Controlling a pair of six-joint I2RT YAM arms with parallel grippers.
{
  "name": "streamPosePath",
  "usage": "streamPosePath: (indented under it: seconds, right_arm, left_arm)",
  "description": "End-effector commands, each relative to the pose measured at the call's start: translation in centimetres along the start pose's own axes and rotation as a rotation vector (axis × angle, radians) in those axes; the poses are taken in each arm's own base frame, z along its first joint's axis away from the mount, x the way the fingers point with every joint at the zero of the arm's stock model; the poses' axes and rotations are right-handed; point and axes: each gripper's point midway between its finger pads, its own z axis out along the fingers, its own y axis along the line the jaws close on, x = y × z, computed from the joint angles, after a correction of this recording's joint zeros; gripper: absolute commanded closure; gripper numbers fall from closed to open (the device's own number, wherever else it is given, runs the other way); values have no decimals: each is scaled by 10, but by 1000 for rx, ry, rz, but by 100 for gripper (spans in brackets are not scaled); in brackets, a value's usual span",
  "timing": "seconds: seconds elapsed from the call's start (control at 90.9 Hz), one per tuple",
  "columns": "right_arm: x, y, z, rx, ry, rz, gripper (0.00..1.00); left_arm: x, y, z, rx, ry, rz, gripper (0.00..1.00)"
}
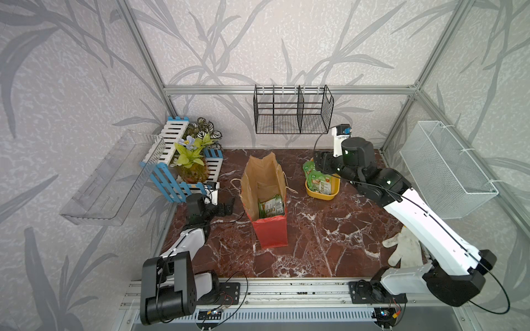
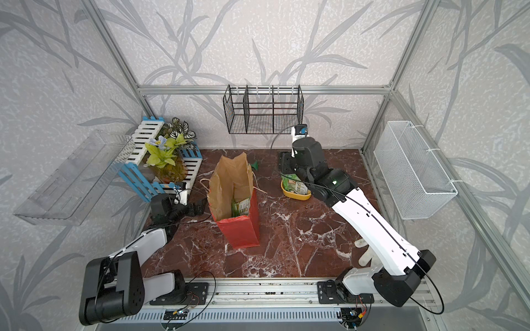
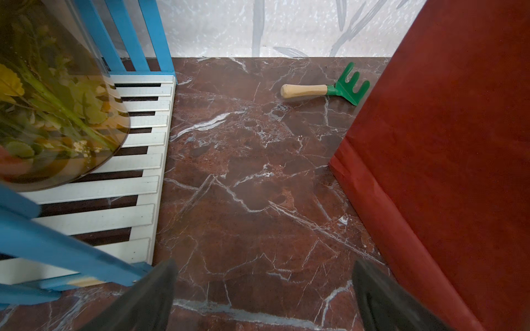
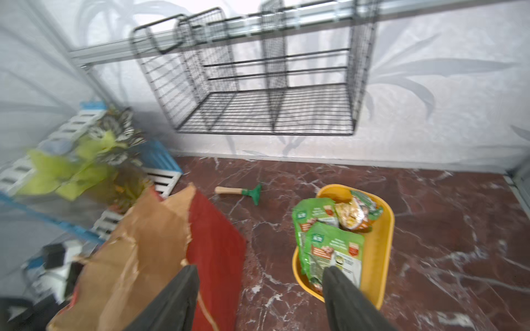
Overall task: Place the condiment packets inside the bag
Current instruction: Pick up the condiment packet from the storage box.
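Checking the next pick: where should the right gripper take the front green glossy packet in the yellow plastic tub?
Probably its raised upper edge, from above, pinching across the flat faces. The front green glossy packet lies topmost, propped aslant in the yellow plastic tub, so that edge seems to stand free of the others.

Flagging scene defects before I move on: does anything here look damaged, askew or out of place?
The bag has a torn, ragged kraft rim. A white glove lies on the table beside the right arm, and a small green rake lies behind the bag; neither seems part of the packing.
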Motion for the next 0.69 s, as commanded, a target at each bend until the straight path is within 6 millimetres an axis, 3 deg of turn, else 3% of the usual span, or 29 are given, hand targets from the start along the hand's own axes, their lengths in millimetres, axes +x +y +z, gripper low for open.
streamPosePath:
  seconds: [0.0,0.11,0.231,0.407,0.506,0.682]
  right_arm:
    - [27,-32,33,68,79,67,23]
    - [54,-66,67,160,151,99,17]
    - [80,-82,103,216,216,96,11]
    - [102,-83,142,230,263,69,9]
    - [125,-88,169,263,329,49,9]
    - [143,-78,200,276,367,-25,9]
  left_arm:
    - [0,-2,-2,8,-11,11,0]
    - [0,-2,-2,6,-11,12,0]
    - [1,-1,-2,2,-7,12,0]
    - [1,0,-1,1,-4,12,0]
    - [1,0,-1,2,-5,13,0]
    - [2,-1,0,5,-4,13,0]
